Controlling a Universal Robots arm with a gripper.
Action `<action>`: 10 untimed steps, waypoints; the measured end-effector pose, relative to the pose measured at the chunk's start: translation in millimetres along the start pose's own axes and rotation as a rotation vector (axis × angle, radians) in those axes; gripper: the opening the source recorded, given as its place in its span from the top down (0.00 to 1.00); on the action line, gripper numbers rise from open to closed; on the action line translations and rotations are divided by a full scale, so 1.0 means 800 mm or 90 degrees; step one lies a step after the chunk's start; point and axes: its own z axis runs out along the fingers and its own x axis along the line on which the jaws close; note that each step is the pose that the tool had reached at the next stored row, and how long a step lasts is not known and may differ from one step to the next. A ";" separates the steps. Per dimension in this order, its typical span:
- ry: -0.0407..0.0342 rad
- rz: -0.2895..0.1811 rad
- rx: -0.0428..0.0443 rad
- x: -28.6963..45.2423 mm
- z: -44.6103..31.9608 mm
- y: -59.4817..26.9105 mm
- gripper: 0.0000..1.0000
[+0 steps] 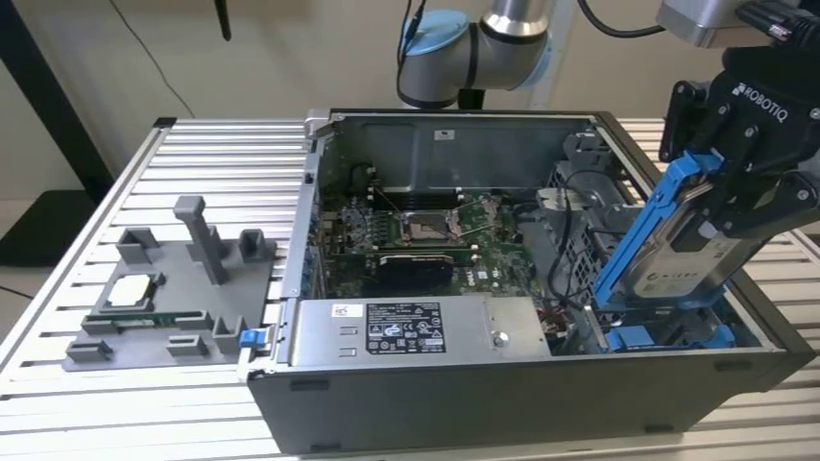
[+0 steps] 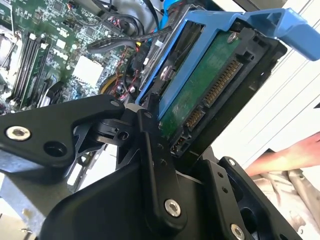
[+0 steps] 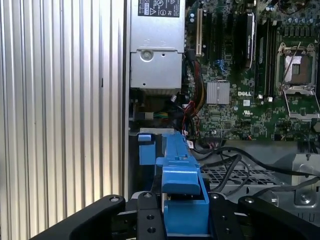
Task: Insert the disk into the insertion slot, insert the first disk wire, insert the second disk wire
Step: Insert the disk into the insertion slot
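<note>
One disk (image 1: 698, 261) | gripper (image 1: 715, 206) clamped on its blue carrier frame (image 1: 639, 235), disk tilted | lower end beneath gripper, near insertion slot (image 1: 666, 334), not seated | judged stiff, weighty, shock-fragile; grip the frame sides, off the exposed circuit board (image 2: 205, 85).

disk (image 1: 693, 265) silver, frame (image 1: 637, 235) blue; gripper (image 1: 731, 206) black; motherboard (image 1: 494, 252) green; case (image 1: 513, 403) grey
</note>
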 end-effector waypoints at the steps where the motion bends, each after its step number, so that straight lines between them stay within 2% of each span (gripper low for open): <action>1: 0.0000 0.000 0.0000 0.0000 0.0000 0.000 1.00; 10: 0.0000 0.000 0.0000 0.0001 0.0058 0.000 1.00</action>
